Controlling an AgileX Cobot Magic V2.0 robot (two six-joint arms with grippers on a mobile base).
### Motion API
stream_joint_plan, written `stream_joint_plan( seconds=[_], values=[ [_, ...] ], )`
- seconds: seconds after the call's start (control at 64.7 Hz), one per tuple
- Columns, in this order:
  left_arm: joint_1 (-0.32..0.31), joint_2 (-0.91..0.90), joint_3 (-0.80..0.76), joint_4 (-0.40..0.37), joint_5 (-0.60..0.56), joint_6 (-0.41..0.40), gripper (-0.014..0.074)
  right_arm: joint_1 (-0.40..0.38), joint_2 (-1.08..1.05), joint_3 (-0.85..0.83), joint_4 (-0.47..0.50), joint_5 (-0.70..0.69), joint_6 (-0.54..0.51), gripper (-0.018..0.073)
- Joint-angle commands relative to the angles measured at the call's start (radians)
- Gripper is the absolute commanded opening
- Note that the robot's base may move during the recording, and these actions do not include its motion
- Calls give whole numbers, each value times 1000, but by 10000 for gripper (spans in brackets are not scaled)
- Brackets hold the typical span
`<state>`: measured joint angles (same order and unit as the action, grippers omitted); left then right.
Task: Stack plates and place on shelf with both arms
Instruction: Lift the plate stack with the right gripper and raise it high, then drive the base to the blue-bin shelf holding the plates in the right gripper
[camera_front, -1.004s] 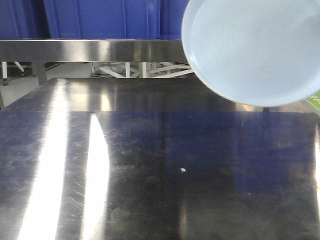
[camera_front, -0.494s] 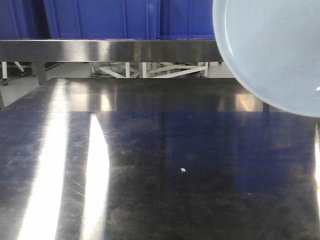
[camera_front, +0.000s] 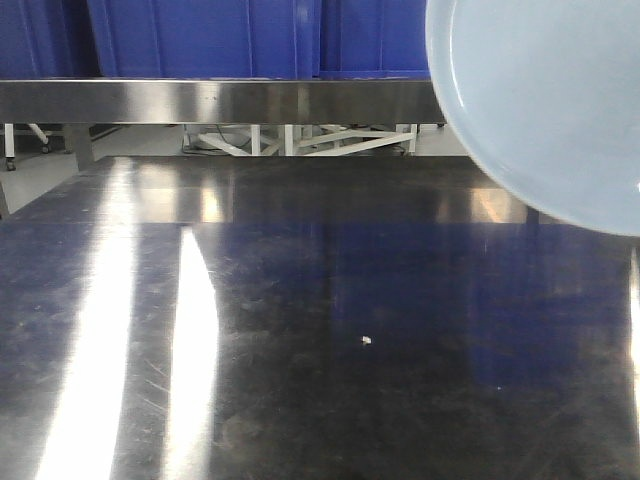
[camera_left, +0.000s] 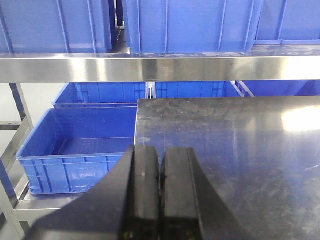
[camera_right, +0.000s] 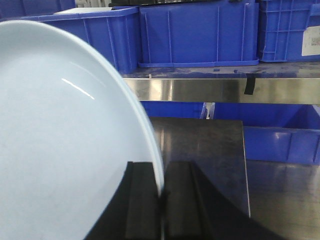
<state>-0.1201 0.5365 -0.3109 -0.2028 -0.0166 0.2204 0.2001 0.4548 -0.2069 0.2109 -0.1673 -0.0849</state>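
Observation:
One pale bluish-white plate hangs in the air at the upper right of the front view, tilted, its face toward the camera. In the right wrist view the same plate fills the left side, and my right gripper is shut on its rim. My left gripper is shut and empty, well above the near left edge of the dark tabletop. The steel shelf rail runs across the back; it also shows in the left wrist view and in the right wrist view. A second plate is not visible.
Big blue crates stand on the shelf behind the rail. More blue crates sit low beside the table's left edge, and others at the right. A small white speck lies on the tabletop.
The held plate moved to the right between one second ago and half a second ago. Since then it has barely moved.

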Motion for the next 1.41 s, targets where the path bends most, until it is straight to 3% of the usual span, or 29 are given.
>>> stream_joint_plan(
  seconds=[0.0,1.39],
  values=[
    [4,0,-39,-3,-80,-4,82,-4,-1,-33,-10,-98,-4,56],
    [4,0,-39,-3,-80,-4,82,-4,-1,-33,-10,-98,-4,56]
  ],
)
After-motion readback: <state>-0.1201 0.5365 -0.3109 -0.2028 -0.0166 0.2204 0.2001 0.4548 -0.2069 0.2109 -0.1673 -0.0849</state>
